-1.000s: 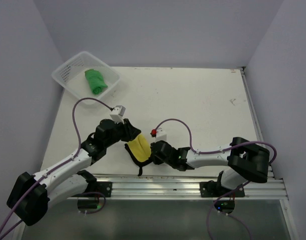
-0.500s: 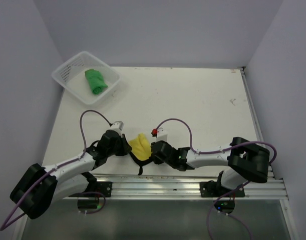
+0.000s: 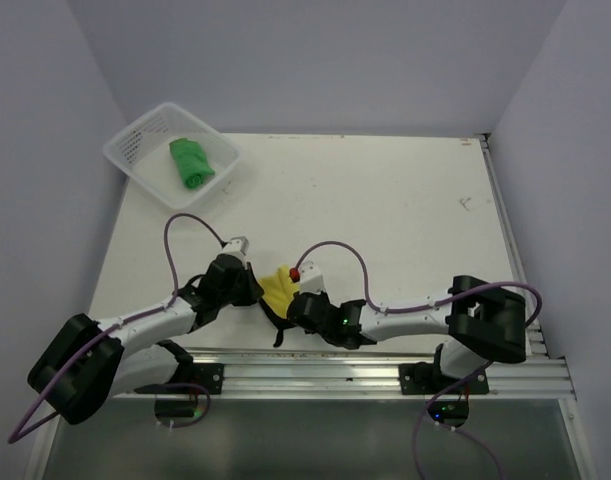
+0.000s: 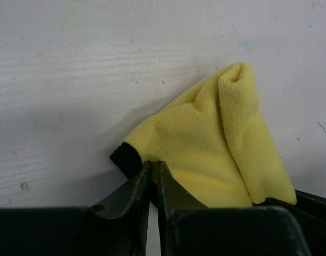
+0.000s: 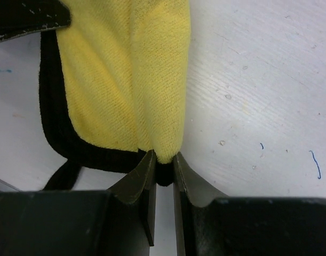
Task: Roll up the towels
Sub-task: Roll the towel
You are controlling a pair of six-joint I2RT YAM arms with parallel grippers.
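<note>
At six o'clock, left gripper [image 4: 153, 173] and right gripper [image 5: 163, 165] both clamp the yellow towel [image 3: 278, 289]. Up at ten, the green towel [image 3: 191, 162] lies in the basket [image 3: 135, 148].

- Yellow cloth towel with black edging [image 5: 114, 80]: soft, fine-ribbed weave, matt.
- White table top [image 4: 98, 64]: faint wood grain showing, matt, flecked and scuffed.
- Right gripper's black fingers [image 5: 192, 186]: hard, smooth, with a dull sheen.
- White plastic mesh basket [image 3: 135, 146]: glossy, slightly translucent.
- Bright green towel [image 3: 191, 163]: soft matt cloth.
</note>
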